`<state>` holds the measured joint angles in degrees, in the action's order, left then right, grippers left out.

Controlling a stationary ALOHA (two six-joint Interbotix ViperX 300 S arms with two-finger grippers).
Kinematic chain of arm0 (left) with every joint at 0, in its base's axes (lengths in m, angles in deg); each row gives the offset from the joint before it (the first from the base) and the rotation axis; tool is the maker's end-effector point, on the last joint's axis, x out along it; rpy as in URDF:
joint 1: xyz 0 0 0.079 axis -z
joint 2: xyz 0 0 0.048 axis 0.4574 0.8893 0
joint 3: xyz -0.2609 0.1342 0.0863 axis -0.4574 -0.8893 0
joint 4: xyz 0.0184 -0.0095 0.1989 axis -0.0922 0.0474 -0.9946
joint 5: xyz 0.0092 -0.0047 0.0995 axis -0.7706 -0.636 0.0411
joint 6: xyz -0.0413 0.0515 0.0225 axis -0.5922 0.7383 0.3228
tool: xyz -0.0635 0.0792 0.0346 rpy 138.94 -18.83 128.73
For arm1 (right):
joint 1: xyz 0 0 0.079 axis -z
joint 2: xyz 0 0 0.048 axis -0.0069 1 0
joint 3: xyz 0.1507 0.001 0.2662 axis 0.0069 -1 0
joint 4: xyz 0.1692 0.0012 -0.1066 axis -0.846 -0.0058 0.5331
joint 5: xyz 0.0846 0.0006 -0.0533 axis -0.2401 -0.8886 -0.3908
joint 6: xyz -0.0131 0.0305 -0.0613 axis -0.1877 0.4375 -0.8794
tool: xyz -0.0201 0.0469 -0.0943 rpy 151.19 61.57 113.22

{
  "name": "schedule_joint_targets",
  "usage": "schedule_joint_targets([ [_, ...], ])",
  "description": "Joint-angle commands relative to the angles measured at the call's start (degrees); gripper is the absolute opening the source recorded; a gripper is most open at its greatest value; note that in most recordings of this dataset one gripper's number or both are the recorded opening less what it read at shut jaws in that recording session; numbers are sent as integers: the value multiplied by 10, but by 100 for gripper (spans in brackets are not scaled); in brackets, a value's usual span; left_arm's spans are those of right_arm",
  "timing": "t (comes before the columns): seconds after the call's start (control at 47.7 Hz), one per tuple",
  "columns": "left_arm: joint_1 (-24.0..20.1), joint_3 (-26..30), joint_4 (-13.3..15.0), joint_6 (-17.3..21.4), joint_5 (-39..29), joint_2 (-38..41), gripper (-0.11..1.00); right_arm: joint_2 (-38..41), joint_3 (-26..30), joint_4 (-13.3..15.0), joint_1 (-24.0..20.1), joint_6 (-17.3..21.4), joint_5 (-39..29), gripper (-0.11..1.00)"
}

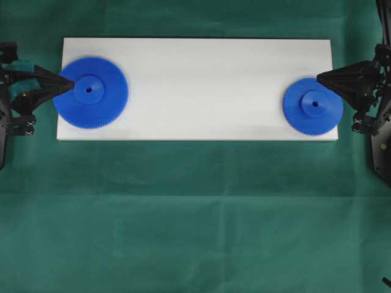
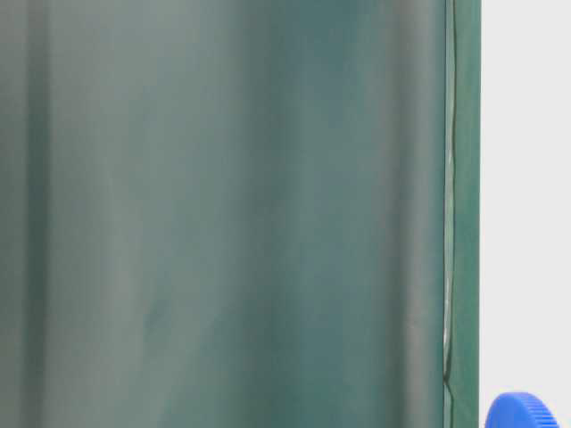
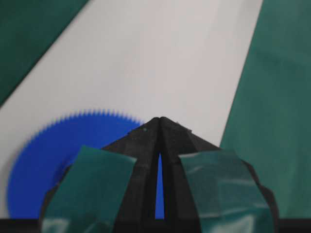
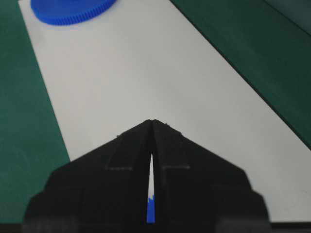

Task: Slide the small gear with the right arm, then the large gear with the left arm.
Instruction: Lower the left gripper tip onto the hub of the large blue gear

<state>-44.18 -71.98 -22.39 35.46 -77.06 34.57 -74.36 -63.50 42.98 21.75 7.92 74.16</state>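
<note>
The small gear [image 1: 313,105] lies flat at the right end of the white board [image 1: 201,85], its outer teeth close to the board's right and near edges. The right arm's end effector [image 1: 319,77] is pinched to a point with nothing held, its tip over the gear's upper rim just beside the raised hub. In the right wrist view the fingers [image 4: 131,160] meet at the tip with only a thin slit behind, and a sliver of blue shows through it.

This looks like the start of the large gear's slide. To do it well, I would set the left arm's closed tip down against the hub's outer side, or in the centre hole, and push low and steadily along the board's length toward the middle. The line of push should run through the gear's centre so it travels without spinning off course.

There is plenty of bare board between the two gears, so inward is the free direction. Outward or toward the near edge risks tipping the gear onto the green cloth [image 1: 195,220].

The large gear [image 1: 90,92] sits at the left end, slightly overhanging the left edge. The left arm's end effector [image 1: 67,79], also closed and empty, points at its hub and is already moving
</note>
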Motion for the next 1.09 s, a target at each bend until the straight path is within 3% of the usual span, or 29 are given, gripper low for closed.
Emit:
schedule_joint_targets([
  [0.0, -4, 27, -2, 2, -38, 35, 0, 3, 6, 1, 1, 0, 5, 50],
  [0.126, -12, 47, -3, 8, -48, 91, 0, 3, 6, 1, 1, 3, 5, 50],
  [0.398, -31, 80, -4, 85, -48, 197, 0, 4, 4, 1, 0, 4, 5, 50],
  [1.07, -72, 99, -3, 92, -48, 299, 0, 1, -6, 1, 0, 4, 5, 50],
])
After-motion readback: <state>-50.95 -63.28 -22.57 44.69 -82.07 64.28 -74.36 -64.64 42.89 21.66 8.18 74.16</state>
